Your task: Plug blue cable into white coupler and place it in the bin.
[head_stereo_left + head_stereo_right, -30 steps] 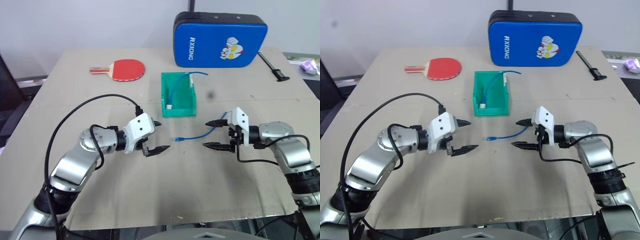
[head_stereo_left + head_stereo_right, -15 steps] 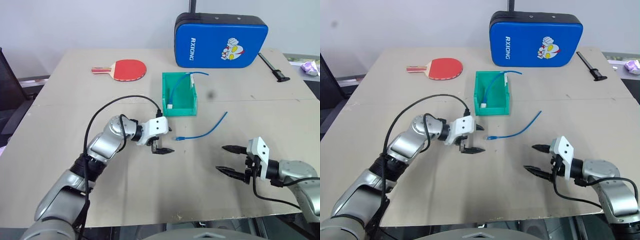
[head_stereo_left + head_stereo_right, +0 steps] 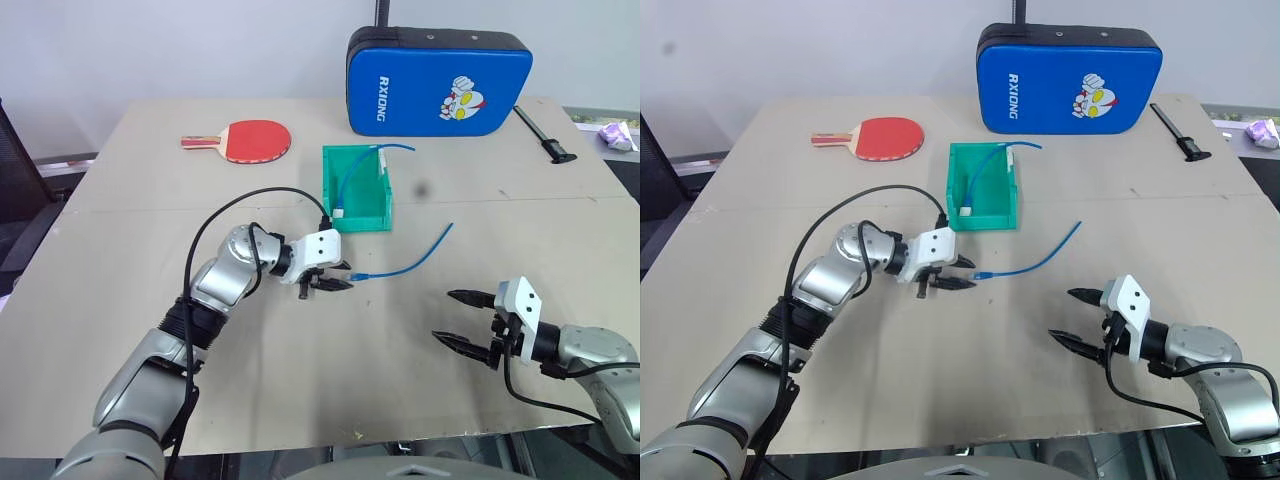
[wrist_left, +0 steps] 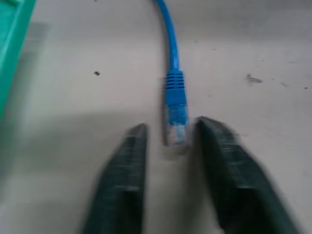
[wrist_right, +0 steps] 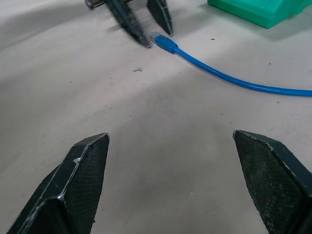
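The blue cable (image 3: pixel 410 264) lies gently curved on the table in front of the green bin (image 3: pixel 357 222). Its clear-blue plug (image 4: pixel 175 122) points toward my left gripper (image 3: pixel 337 281). That gripper's two fingertips (image 4: pixel 134 146) have closed in on the plug, one on either side, with only slivers of gap showing. My right gripper (image 3: pixel 443 315) hovers open near the table's front right, well short of the cable's far end, with nothing between its fingers (image 5: pixel 85 161). The white coupler is in the green bin, on the end of another blue cable.
Inside the bin lies another blue cable (image 3: pixel 346 185) with a white end piece. A blue padded case (image 3: pixel 440 80) stands at the back, a red paddle (image 3: pixel 250 140) at the back left, and a black tool (image 3: pixel 545 135) at the back right.
My left gripper reached to the cable's plug end, and its wide-open fingers narrowed around the plug. My right gripper drew back from the cable toward the table's front and stayed open.
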